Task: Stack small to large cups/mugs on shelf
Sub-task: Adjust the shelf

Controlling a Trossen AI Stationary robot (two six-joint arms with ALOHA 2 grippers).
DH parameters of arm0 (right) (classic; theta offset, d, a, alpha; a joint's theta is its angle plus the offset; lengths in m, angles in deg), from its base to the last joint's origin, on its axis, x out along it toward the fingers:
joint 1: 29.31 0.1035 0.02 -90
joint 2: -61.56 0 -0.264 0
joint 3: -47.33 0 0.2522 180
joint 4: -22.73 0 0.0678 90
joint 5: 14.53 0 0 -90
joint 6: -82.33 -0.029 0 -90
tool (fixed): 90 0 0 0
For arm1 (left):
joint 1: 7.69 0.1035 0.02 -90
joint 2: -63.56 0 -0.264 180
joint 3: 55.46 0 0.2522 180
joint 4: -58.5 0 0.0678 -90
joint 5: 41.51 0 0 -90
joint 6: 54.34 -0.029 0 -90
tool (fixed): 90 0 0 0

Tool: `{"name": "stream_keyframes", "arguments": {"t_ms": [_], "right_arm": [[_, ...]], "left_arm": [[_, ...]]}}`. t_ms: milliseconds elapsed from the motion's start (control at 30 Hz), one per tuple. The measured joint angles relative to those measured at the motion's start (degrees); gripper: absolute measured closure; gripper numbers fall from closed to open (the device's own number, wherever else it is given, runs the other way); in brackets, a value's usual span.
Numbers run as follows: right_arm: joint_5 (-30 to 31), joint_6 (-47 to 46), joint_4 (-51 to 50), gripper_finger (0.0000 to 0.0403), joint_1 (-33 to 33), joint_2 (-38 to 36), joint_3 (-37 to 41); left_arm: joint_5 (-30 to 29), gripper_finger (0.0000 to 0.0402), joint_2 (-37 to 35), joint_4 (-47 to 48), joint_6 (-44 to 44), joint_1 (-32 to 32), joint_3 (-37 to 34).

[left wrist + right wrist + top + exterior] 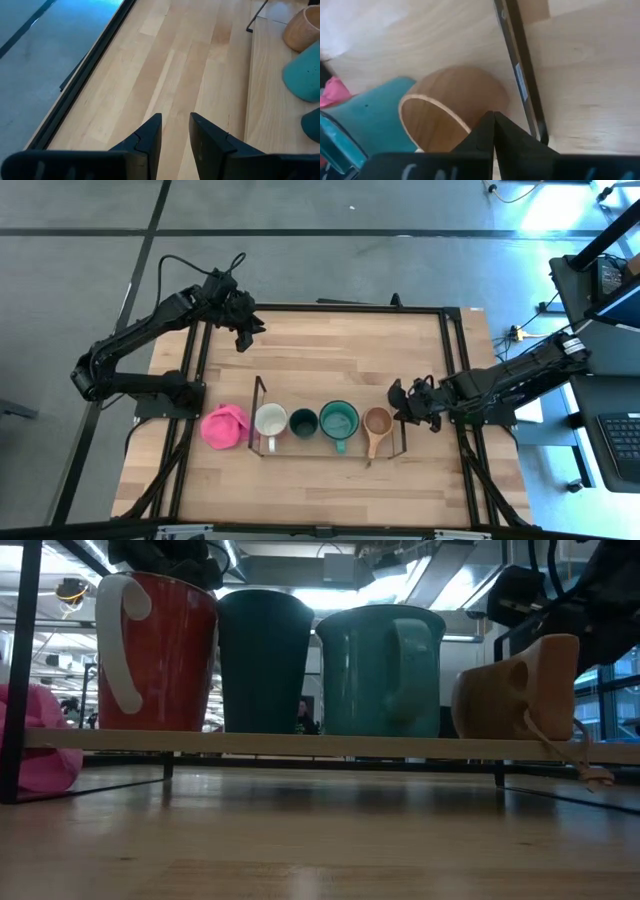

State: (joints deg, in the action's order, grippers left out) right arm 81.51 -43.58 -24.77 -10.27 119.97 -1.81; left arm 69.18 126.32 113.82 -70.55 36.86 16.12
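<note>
Wooden cup (451, 112) just beyond closed right jaws

Closed right pincer (493, 131) over wooden cup (452, 107)

You'll see a pink lumpy item (224, 426) lying on the wooden table (330, 350), just outside one end of the wire rack. A black metal frame (330, 308) edges that table, and grey floor (300, 205) surrounds it.
</note>
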Motion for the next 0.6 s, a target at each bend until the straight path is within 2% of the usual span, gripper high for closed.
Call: {"name": "stream_keyframes", "arguments": {"t_ms": [233,600], "right_arm": [[0.36,0.24,3.57,0.0393,0.46,3.39,-0.2],[3.69,0.7,-2.05,0.0393,0.46,2.68,-0.17]], "left_arm": [[0.01,0.0308,0.0,0.0,0.02,0.0,0.0],[1.58,0.0308,0.0,0.46,0.09,0.0,-0.01]]}}
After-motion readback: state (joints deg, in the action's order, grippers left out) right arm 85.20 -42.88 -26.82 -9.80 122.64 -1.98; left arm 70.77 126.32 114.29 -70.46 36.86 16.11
